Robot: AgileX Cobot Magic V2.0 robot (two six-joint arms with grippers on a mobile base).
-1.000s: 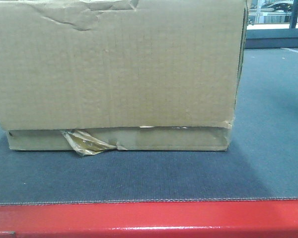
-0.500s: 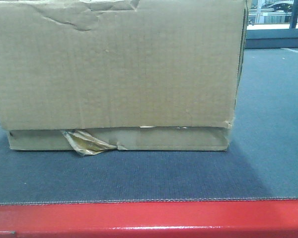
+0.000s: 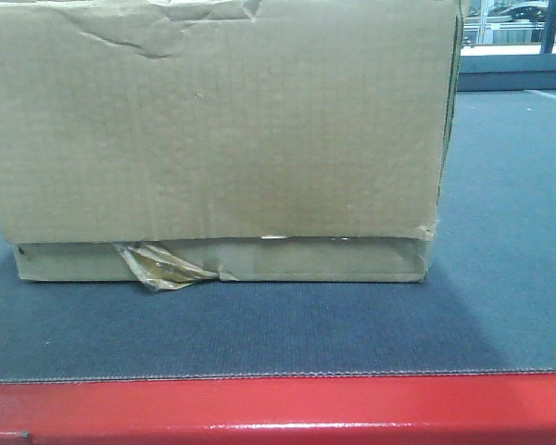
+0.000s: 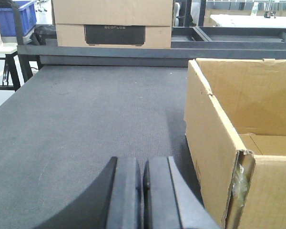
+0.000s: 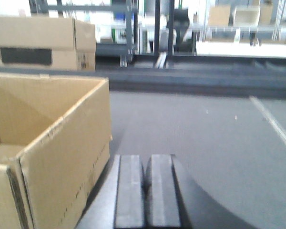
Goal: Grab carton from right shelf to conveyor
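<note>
An open-topped brown carton [image 3: 213, 130] rests on the dark grey conveyor belt [image 3: 259, 334] and fills the front view. A strip of torn tape hangs at its lower front. My left gripper [image 4: 143, 164] is shut and empty, low over the belt just left of the carton's left wall [image 4: 207, 138]. My right gripper [image 5: 147, 162] is shut and empty, just right of the carton's right wall [image 5: 69, 157]. Neither gripper shows in the front view.
A red frame edge [image 3: 278, 408] runs along the belt's near side. A second closed carton with a black label [image 4: 113, 24] stands at the belt's far end, and also shows in the right wrist view [image 5: 38, 43]. Shelving and racks stand behind.
</note>
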